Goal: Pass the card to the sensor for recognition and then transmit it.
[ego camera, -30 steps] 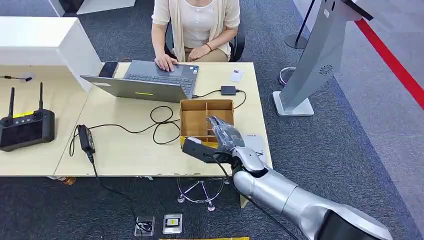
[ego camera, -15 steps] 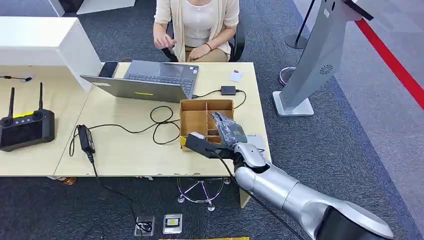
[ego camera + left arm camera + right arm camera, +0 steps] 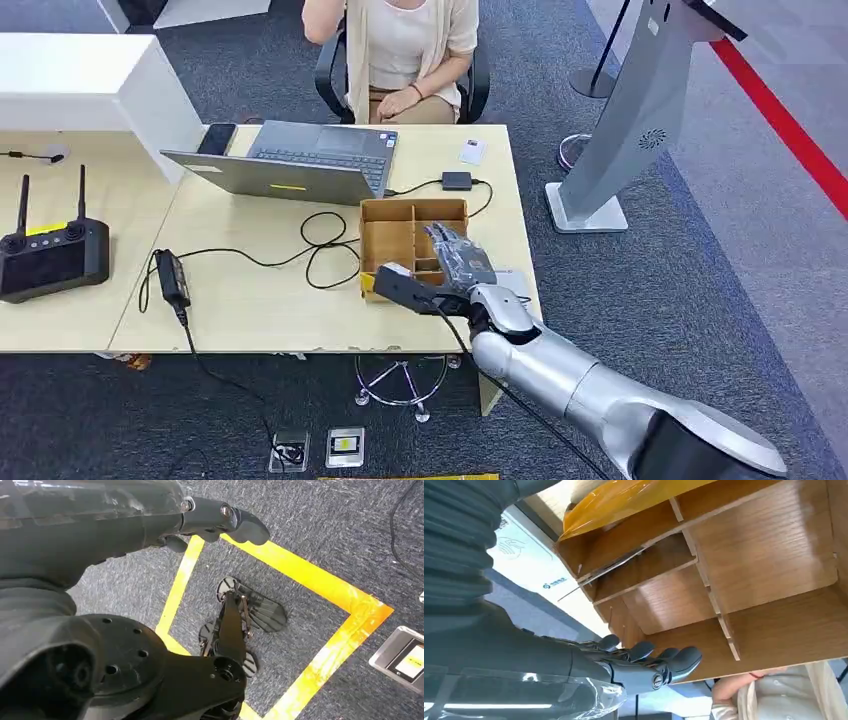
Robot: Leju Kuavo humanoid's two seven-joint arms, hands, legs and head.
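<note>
The right hand is hovering over the wooden tray on the table, fingers spread and straight, holding nothing. A thin card, I judge, is leaning in a compartment just beneath the fingers. It should be reaching down slowly and pinching the card's edge without nudging the dividers. The left hand is hanging toward the floor; its grip I cannot tell.

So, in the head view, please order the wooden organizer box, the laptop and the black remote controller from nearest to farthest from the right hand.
1. Wooden organizer box: directly under the right hand.
2. Laptop: farther back on the table, in front of the person.
3. Black remote controller: far left, on the other table.
</note>
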